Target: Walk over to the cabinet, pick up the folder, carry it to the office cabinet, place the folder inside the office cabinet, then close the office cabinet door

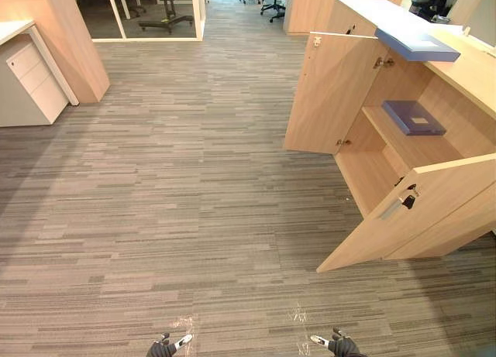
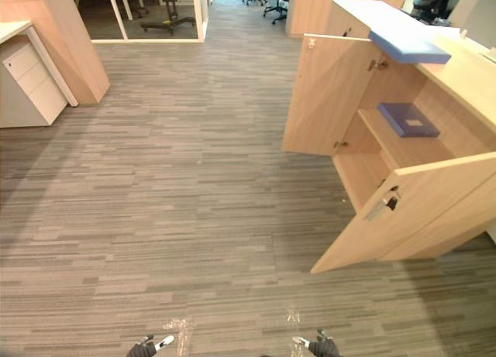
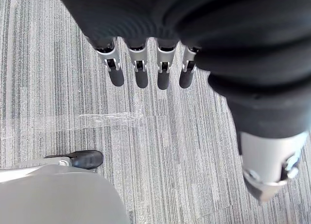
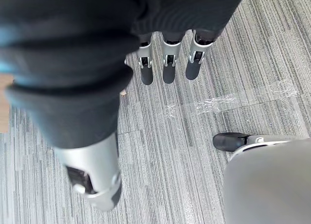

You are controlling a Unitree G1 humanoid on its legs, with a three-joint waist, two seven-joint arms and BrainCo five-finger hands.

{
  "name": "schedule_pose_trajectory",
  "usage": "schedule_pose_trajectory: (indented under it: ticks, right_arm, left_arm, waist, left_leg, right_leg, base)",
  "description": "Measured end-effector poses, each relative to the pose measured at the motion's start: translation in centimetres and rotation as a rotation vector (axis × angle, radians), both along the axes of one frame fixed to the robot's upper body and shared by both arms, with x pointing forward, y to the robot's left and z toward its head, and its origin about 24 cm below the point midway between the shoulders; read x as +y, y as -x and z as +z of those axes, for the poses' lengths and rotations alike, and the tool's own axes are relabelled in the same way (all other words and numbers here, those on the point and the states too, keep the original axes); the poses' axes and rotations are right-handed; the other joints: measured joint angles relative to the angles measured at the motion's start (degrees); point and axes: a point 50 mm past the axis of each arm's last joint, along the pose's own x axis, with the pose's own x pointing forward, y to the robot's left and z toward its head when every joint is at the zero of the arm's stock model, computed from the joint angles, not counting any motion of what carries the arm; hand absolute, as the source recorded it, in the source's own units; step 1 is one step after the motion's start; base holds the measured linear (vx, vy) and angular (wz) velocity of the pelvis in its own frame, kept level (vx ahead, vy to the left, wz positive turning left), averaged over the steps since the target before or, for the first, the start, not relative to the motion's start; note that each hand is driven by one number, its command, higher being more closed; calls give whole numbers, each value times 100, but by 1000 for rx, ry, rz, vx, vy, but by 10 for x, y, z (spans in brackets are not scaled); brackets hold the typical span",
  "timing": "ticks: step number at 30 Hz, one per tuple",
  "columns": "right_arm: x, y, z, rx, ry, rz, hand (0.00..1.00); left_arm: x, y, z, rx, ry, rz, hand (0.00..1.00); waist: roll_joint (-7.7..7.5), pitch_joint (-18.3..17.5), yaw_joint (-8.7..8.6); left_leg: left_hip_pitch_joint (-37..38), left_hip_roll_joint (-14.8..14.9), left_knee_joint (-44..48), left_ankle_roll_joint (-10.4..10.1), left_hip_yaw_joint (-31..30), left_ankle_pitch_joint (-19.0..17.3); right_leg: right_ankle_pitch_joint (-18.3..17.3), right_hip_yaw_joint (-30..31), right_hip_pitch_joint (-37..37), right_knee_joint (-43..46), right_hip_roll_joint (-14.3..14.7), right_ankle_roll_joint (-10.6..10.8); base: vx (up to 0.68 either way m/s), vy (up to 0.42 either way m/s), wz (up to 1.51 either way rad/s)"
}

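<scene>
Your left hand (image 1: 164, 347) and right hand (image 1: 339, 345) hung at the bottom of the frame, fingers straight, a little apart, holding nothing; a blue folder (image 1: 415, 117) lay on the shelf inside the open cabinet (image 1: 457, 113) at the right; a second folder (image 1: 417, 44) lay on top.
</scene>
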Motion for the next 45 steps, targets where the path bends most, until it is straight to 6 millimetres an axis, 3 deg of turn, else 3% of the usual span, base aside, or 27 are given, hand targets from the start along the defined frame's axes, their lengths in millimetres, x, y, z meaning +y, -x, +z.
schedule_pose_trajectory:
  ticks: [21, 31, 40, 41, 44, 45]
  right_arm:
    - [4, -3, 0, -9, -27, -39, 0]
    - [25, -13, -1, -29, -78, -34, 0]
    - [26, -16, 0, -37, -78, -29, 0]
    - [26, -17, 0, -39, -79, -26, 0]
    - [28, -25, 2, -57, -80, -16, 0]
    - [28, -27, 2, -63, -80, -14, 0]
  left_arm:
    - [1, -7, 2, -4, -97, -141, 0]
    - [2, -7, 3, -9, -115, -139, 0]
    - [2, -14, 5, -32, -125, -143, 0]
    - [3, -15, 5, -39, -129, -143, 0]
    - [6, -23, 10, -81, -139, -119, 0]
    - [7, -26, 11, -103, -137, -89, 0]
  waist:
    - [-67, 40, -7]
    - [-79, 53, -7]
    - [-88, 114, -27]
    - [-99, 141, -22]
    - [-135, 373, -4]
    - [-127, 501, 32]
  left_leg:
    - [-3, -122, -55, 29, -36, 22]
    - [-24, -142, -67, 37, -66, 29]
    - [-240, -187, -43, 38, -303, 111]
    - [-279, -195, 39, 13, -306, 85]
    - [-862, -201, 1455, -251, -194, -534]
    - [-1162, -133, 2342, -519, -18, -762]
  right_leg:
    - [1, -47, -13, 0, -114, 4]
    - [0, -102, -28, 0, -136, 5]
    - [-3, -355, -139, 17, -186, 4]
    - [-3, -357, -138, 32, -195, 4]
    - [-45, -309, -75, 35, -214, -47]
    - [-164, -269, 25, 53, -195, -161]
  base:
    - [-1, 0, 0]
    - [-3, -1, 1]
    - [-15, -4, 14]
    - [-2, 3, 14]
    - [-19, 16, -7]
    - [-87, 33, -31]
